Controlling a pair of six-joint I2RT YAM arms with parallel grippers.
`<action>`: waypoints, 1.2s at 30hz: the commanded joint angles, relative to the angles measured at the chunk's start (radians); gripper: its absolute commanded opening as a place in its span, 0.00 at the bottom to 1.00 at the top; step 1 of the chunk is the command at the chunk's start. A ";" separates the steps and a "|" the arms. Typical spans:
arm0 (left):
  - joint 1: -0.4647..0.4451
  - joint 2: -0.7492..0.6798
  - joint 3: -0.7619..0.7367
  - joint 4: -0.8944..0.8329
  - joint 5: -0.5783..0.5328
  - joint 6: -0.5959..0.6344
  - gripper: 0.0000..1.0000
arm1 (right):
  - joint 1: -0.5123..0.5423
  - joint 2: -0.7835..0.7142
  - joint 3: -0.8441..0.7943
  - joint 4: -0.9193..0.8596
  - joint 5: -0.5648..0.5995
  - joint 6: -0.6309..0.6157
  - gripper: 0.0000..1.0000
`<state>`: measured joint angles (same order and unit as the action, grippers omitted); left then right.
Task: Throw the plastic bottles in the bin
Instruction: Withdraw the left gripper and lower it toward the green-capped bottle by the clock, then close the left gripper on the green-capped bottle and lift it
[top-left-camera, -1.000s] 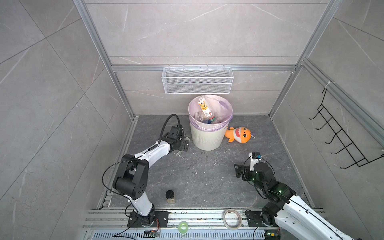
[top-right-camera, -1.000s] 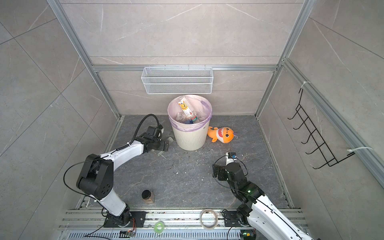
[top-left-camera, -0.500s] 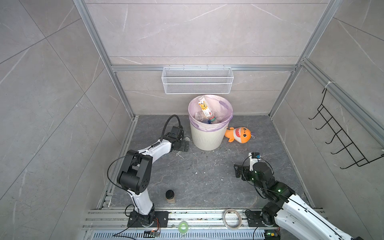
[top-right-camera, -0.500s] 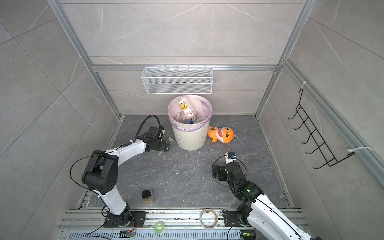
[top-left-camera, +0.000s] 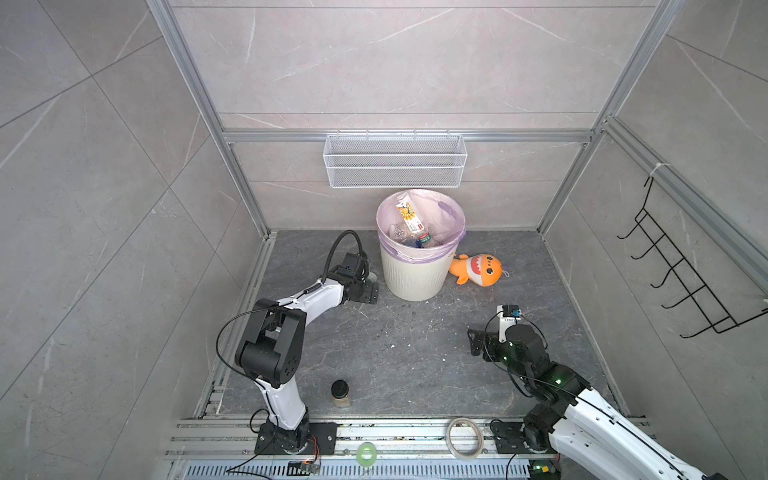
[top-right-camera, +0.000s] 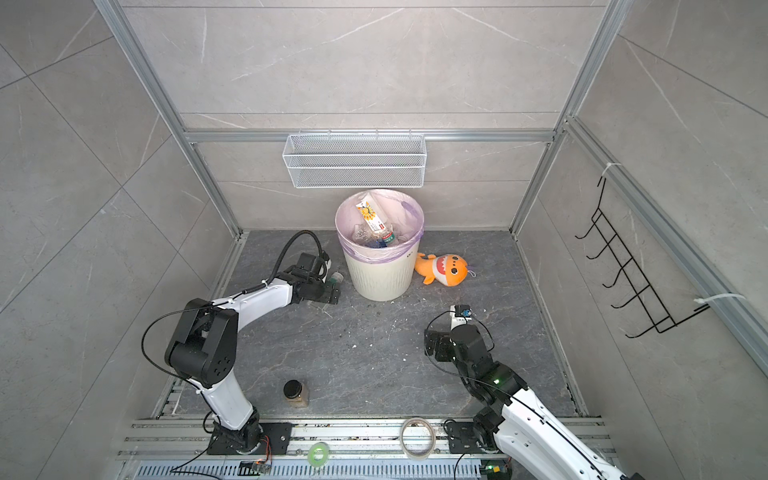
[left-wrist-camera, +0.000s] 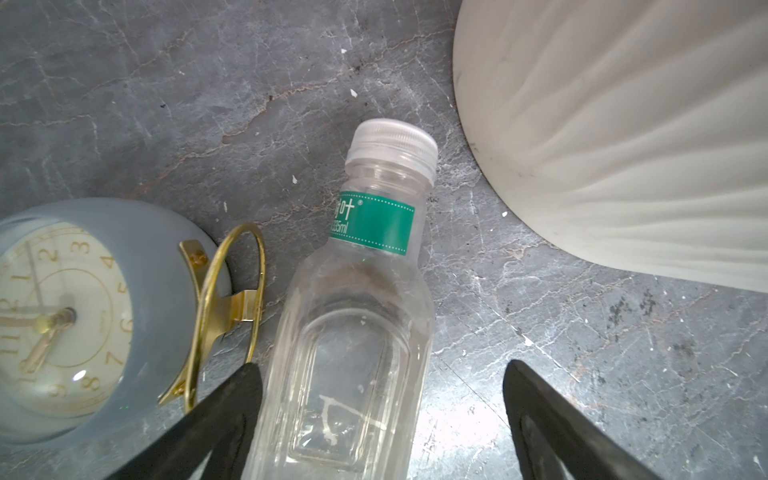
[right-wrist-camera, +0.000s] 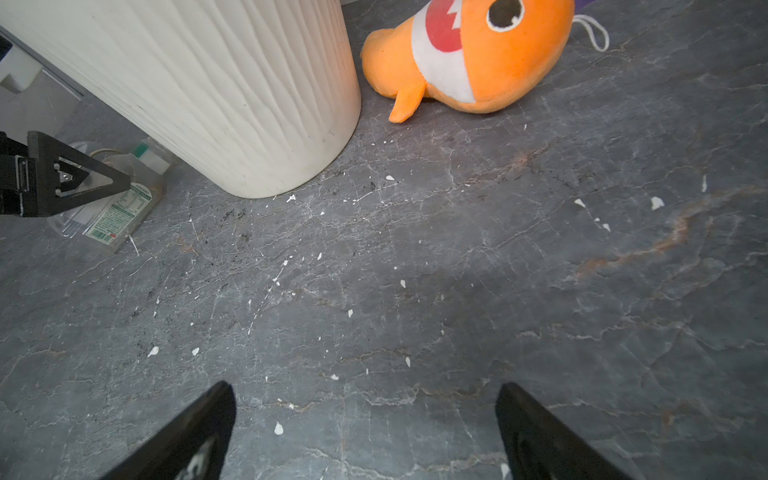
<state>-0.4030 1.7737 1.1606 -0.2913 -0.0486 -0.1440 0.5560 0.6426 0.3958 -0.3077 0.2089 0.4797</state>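
Grey veined floor (top-left-camera: 395, 345) meets pale tiled walls (top-left-camera: 374, 62); left fingers (left-wrist-camera: 232, 415) spread astride a bottle (left-wrist-camera: 353, 332), right fingers (right-wrist-camera: 199, 424) gape.

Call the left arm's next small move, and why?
Probably close the left gripper on the plastic bottle: it lies flat between the open jaws, one finger right beside it, the other apart. The clock sits close alongside, so keep it slow.

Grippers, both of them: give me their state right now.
Left gripper: open, straddling the lying bottle, not clamped on it.
Right gripper: open, holding nothing.
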 joint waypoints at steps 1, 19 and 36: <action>0.006 0.003 -0.009 0.017 0.018 -0.023 0.90 | 0.007 0.000 -0.003 0.019 0.009 0.007 0.99; 0.004 0.076 0.063 -0.050 -0.017 -0.042 0.80 | 0.009 0.002 -0.001 0.018 0.012 0.006 0.99; -0.008 -0.105 -0.112 0.057 0.030 -0.126 0.59 | 0.012 0.005 0.000 0.019 0.014 0.006 0.99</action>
<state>-0.4053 1.7664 1.0908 -0.2916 -0.0448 -0.2260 0.5621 0.6464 0.3958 -0.3042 0.2092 0.4797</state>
